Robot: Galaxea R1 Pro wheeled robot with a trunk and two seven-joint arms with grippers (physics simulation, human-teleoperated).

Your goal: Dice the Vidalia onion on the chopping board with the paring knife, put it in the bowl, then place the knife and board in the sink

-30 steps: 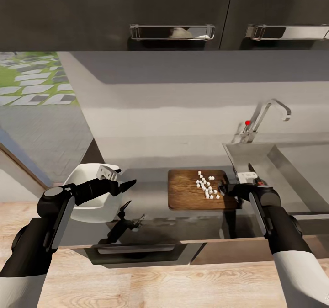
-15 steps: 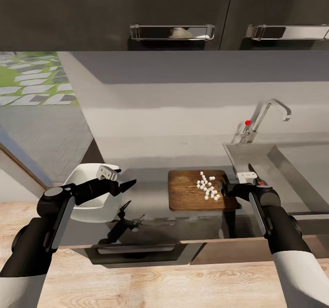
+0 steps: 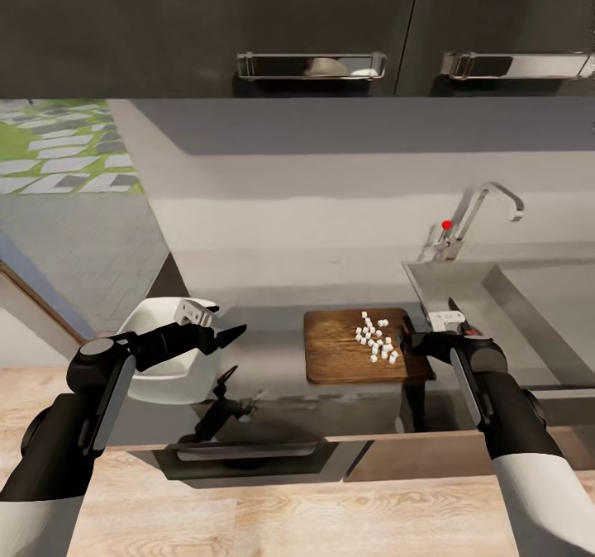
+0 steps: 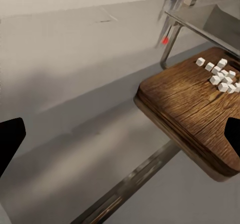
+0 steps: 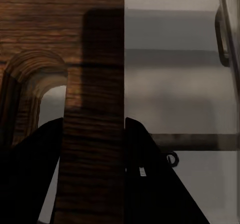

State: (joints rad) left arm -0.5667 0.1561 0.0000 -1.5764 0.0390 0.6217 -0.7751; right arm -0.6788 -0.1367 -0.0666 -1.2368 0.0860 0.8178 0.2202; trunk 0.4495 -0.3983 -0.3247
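Dicing done: diced onion point(image 3: 376, 340) on chopping board point(image 3: 347, 350) beside sink point(image 3: 463, 288) | right gripper point(image 3: 411, 345) clamps board's end | left gripper point(image 3: 231, 338) spread, empty, over bowl point(image 3: 153, 375) | remaining: fill bowl, sink knife and board

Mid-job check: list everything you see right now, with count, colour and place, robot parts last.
board: one, dark brown wood, on the countertop beside the sink, its slot-handle end in the right gripper
onion dice: many small white cubes, piled on the board's right half
bowl: one, white, on the countertop at the left, behind the left gripper
knife: one, dark blade, near the sink's left edge behind the right gripper; resting spot unclear
sink: one, grey steel, right
tap: one, chrome with red dot, behind the sink
countertop: one, glossy grey
cabinets: dark, overhead, two bar handles
left gripper: black, open, hovering before the bowl
right gripper: black, shut on the board's handle end
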